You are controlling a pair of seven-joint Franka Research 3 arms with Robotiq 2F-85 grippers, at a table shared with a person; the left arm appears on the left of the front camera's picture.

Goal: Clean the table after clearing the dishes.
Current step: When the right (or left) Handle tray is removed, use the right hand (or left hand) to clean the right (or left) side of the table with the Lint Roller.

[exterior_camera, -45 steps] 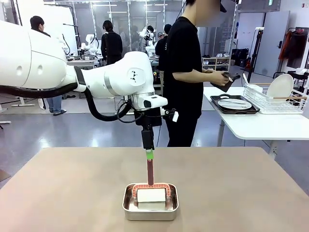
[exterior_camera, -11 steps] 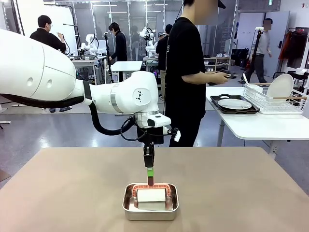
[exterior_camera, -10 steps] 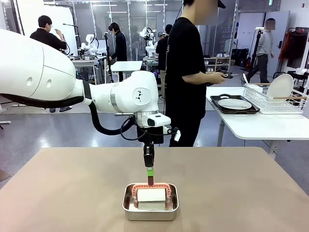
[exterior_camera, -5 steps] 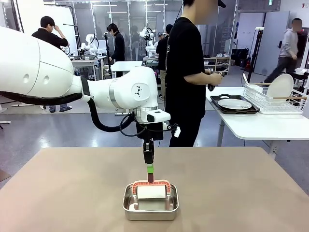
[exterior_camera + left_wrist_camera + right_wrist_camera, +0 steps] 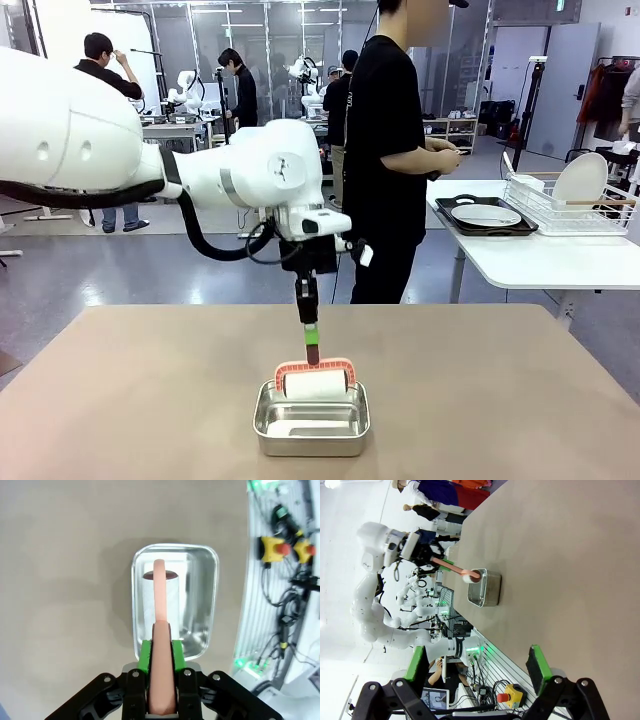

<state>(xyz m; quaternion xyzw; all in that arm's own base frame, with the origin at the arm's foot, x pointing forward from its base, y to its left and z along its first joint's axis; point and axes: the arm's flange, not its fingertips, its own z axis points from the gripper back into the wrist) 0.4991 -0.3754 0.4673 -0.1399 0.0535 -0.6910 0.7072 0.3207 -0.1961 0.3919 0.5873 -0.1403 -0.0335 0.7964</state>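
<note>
The roller (image 5: 315, 385) is held by its pink handle (image 5: 161, 625) in the left jaws, which are shut tight on it between the green pads (image 5: 144, 652). The handle stands nearly upright beneath the left arm (image 5: 270, 180). The right jaws are spread wide with nothing between them, high over the brown surface (image 5: 480, 390) and well apart from the pan (image 5: 312, 428).

The white roll is seen at about the level of the pan's rear rim; whether it is quite clear of the steel cannot be told from the front. The step in hand is judged to be drawing the roller out of the pan for wiping. This is best done by a straight upward pull until the roll is above the rim, so that the light pan is not dragged or tipped. A sideways carry to bare surface is then called for, with the roll laid flat, pressed evenly and run in overlapping strokes.

The pan is thin bright steel, rectangular with rounded corners and mirror-like inside, and is likely to slide if nudged. The roll is a short white cylinder carried in a pink arched frame. The handle is a flat, smooth strip, probably plastic, which could twist between the pads. The brown surface is matte and even.

A glazed white plate (image 5: 487, 214) lies on a dark tray (image 5: 447, 222) on the white side surface (image 5: 540, 262) to the robot's right, already off the brown one.
</note>
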